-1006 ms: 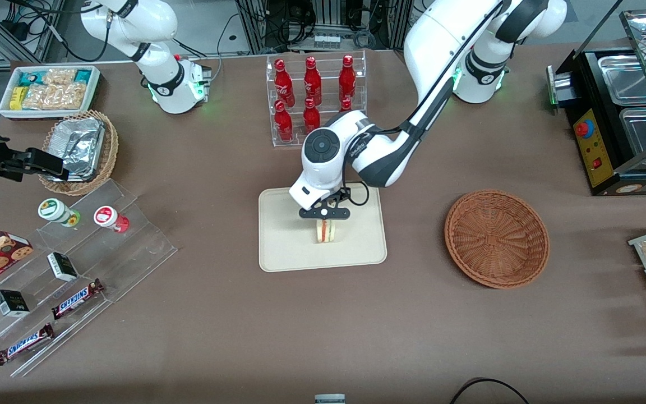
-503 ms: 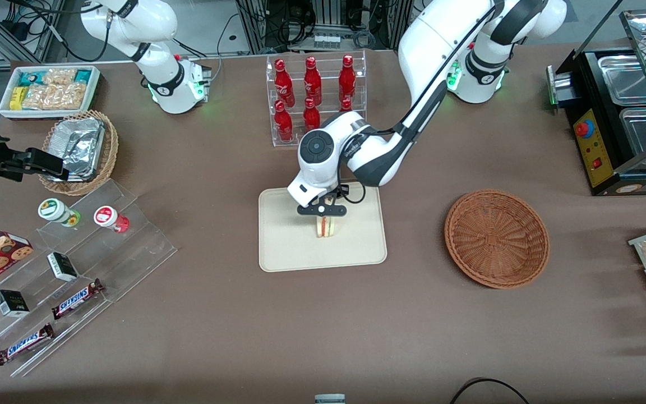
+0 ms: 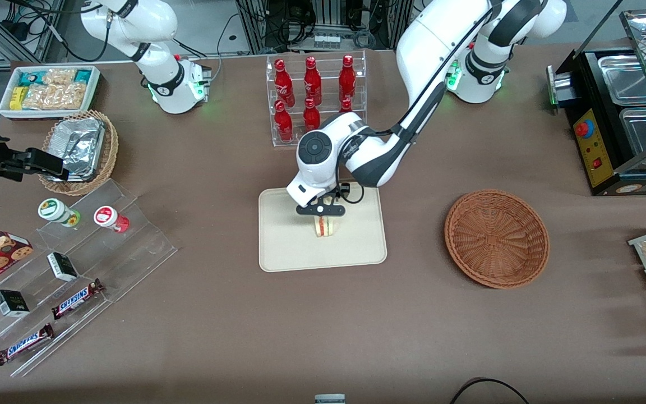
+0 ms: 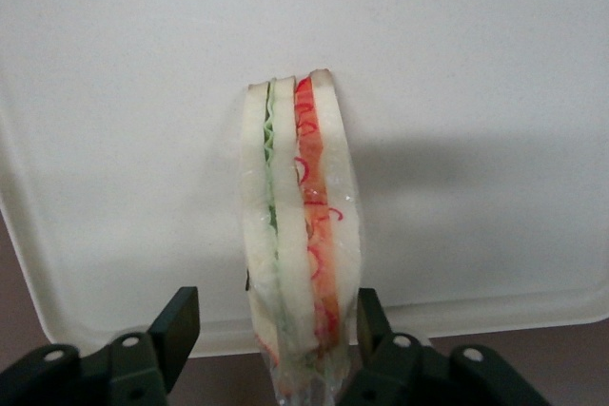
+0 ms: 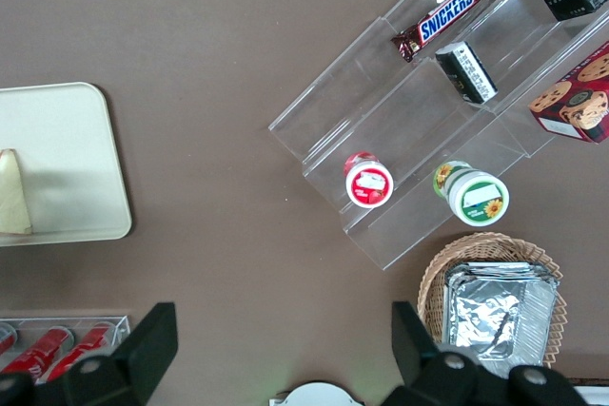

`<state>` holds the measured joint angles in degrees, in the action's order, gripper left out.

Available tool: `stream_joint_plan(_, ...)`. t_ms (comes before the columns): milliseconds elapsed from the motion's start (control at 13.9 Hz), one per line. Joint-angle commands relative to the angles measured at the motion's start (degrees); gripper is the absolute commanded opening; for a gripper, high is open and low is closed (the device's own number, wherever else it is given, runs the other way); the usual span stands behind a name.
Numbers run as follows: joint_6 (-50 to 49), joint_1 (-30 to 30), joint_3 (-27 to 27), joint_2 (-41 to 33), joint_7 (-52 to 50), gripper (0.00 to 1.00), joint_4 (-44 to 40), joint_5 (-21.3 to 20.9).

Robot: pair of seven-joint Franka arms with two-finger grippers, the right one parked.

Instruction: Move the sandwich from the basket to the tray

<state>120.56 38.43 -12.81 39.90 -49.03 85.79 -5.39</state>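
Tool [image 3: 321, 216] hangs over the tray [image 3: 278, 252], fingers [image 4: 176, 325] spread clear of the sandwich [image 4: 300, 235], which stands on edge on the tray. Soft, light, film-wrapped bread: likely to tip, so grip the flat faces gently.

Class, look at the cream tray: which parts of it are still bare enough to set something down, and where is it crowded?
Bare patches: the tray strip nearest the front camera and the part toward the parked arm's end. Crowded: mid-tray, where the sandwich stands on edge with the gripper open around it, arm overhead.
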Motion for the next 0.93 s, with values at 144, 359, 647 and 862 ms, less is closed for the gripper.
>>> stream_joint_plan(144,-6.9,-0.2,1.0,-8.9,-2.9,1.0,-0.4,-0.1)
stream_joint_plan(359,-11.6,-0.2,5.6,-15.5,-4.1,1.0,-0.1,0.2)
stream_joint_plan(647,-20.5,-0.3,13.2,-24.5,0.8,1.0,0.3,2.0)
stream_joint_plan(862,-26.2,-0.2,21.0,-28.8,10.0,1.0,0.4,4.0)
